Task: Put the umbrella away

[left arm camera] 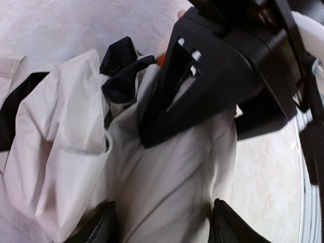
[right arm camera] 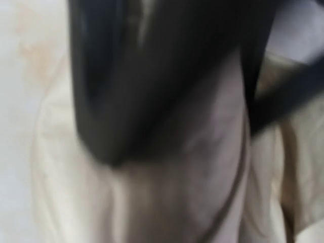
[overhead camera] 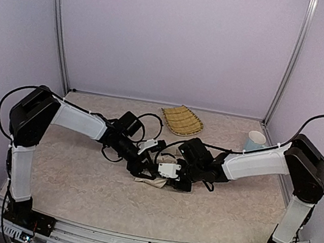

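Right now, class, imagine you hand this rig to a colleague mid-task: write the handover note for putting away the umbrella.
Left gripper: fingers apart astride the umbrella fabric; whether it grips is unclear.
Right gripper: down at the same bundle; its view is blurred, so its state is unclear.
The umbrella lies mid-table between both arms, cream fabric in loose folds.
Done: canopy is collapsed.
Left: probably gather and fasten the folds, then stow it; where to stow it is not evident.
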Action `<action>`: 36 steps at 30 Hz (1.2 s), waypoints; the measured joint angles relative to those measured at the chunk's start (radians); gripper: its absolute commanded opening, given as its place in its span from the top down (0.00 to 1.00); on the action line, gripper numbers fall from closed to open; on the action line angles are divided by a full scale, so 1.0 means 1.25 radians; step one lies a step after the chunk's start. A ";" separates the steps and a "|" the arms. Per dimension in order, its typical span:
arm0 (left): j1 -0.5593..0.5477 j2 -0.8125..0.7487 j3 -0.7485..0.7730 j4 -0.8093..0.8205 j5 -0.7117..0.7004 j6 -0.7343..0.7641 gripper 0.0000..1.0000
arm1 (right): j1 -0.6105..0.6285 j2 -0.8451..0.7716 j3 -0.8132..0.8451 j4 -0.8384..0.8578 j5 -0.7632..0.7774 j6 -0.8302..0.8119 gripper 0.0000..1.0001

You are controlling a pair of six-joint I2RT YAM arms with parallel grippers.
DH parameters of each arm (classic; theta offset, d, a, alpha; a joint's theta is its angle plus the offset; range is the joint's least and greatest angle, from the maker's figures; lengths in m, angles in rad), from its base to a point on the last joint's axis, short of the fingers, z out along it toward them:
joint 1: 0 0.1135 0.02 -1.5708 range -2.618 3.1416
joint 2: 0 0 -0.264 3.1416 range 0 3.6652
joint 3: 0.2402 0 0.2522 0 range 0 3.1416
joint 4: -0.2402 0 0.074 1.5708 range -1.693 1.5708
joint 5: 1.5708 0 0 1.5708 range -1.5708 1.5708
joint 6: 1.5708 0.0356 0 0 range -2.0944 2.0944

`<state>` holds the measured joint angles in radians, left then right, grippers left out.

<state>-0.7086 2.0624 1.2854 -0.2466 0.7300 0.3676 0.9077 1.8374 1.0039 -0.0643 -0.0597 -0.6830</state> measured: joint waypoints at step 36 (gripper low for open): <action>-0.217 -0.290 -0.418 0.404 -0.544 0.311 0.42 | -0.112 0.198 0.319 -0.500 -0.509 0.077 0.69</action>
<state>-0.9798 1.7000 0.7628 0.2584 0.0505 0.7567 0.7677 2.0846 1.4029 -0.6895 -0.6964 -0.5865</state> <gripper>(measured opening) 0.603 0.274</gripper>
